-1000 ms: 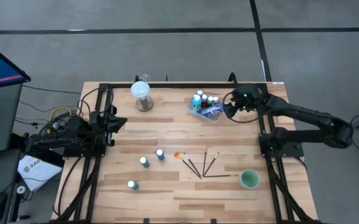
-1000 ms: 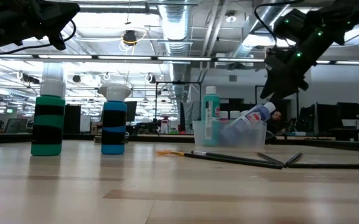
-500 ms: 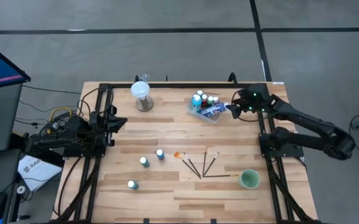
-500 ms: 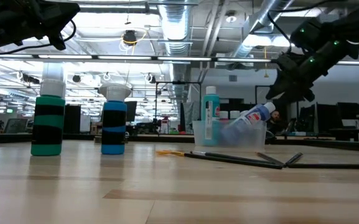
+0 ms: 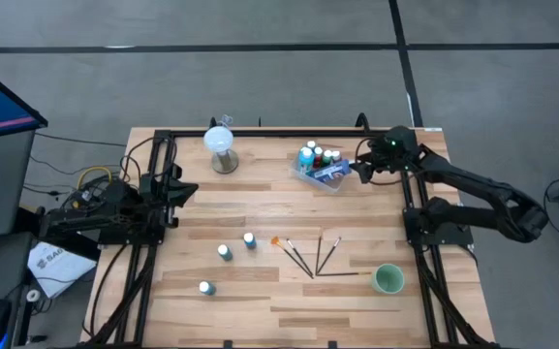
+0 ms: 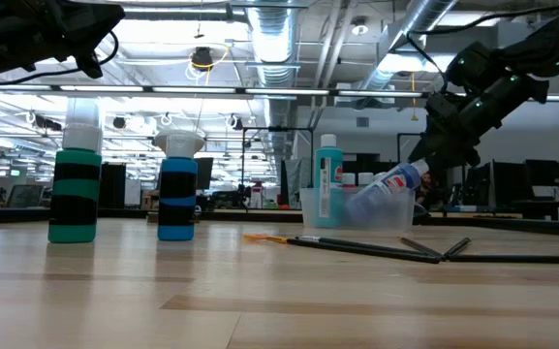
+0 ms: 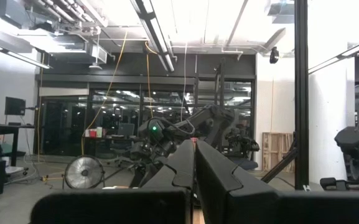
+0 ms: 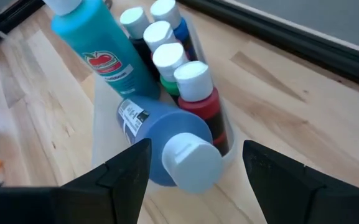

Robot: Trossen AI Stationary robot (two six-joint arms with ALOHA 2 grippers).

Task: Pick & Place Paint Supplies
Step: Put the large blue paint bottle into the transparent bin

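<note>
Pincer right (image 8: 191,180) spread wide, empty, hovering beside clear bin (image 5: 320,177) | blue bottle (image 8: 167,146) lies tilted beside upright bottles in bin | risk: finger clips its cap, tips bin | left pincer (image 7: 195,180) closed, parked far from bin

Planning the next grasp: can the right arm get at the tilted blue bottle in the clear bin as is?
Probably yes. The right claw is open just in front of the blue bottle's white cap, which leans out over the clear bin's rim, and nothing sits between them.
</note>
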